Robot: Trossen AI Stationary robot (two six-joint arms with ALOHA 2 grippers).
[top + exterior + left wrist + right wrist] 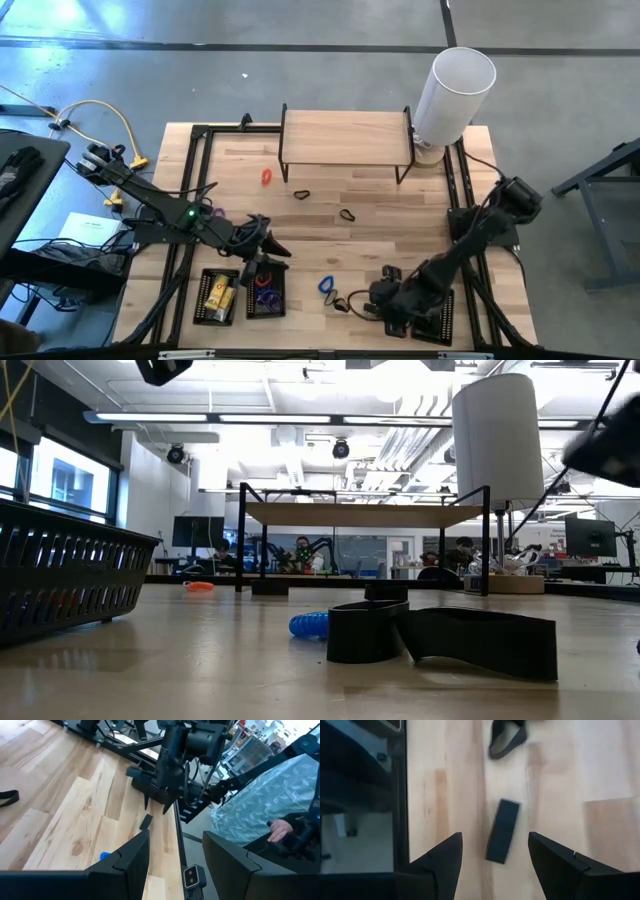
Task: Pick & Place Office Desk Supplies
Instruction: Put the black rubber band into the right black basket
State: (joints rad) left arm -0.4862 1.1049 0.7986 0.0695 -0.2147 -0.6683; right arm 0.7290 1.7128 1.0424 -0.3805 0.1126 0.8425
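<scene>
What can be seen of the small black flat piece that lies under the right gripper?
The small black piece is a flat, narrow rectangle, matt and dark, perhaps plastic. It lies flat and slightly slanted on the light wooden table, touching nothing else. The right gripper hangs above it with jaws open, one finger on each side, not gripping it. A black band loop lies apart from it, farther along the table. The left wrist view shows it too, below that gripper.

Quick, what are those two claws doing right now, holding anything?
Left gripper: open, holding nothing.
Right gripper: open, empty, above a small black piece on the table.
</scene>
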